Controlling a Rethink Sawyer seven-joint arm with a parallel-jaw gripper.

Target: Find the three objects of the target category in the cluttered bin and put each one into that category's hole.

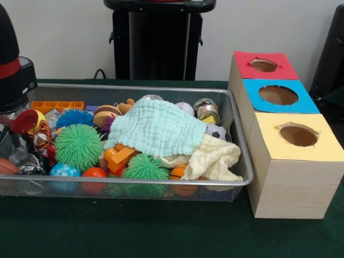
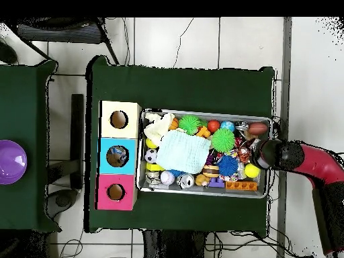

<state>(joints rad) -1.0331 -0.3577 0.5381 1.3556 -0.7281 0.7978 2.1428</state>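
Observation:
The wire-mesh bin [image 1: 134, 88] stands on the green table, full of toys; it also shows in the overhead view [image 2: 201, 193]. A mint cloth [image 1: 156, 128] and a cream cloth [image 1: 215, 158] lie over part of the pile. Around them are green spiky balls [image 1: 78, 146], a blue spiky ball [image 1: 74, 117], an orange ball [image 1: 94, 173], a small soccer ball [image 1: 216, 131] and an orange brick [image 1: 56, 106]. My gripper [image 1: 13, 86] hangs over the bin's left end; in the overhead view [image 2: 269, 154] it sits over the right end. Its tip is hidden among the clutter.
Three wooden boxes with round holes stand in a row beside the bin: red top [image 1: 265, 65], blue top [image 1: 278, 95], yellow top [image 1: 298, 135]. A black stand [image 1: 158, 37] is behind the bin. A purple bowl [image 2: 10, 161] sits on a separate side table.

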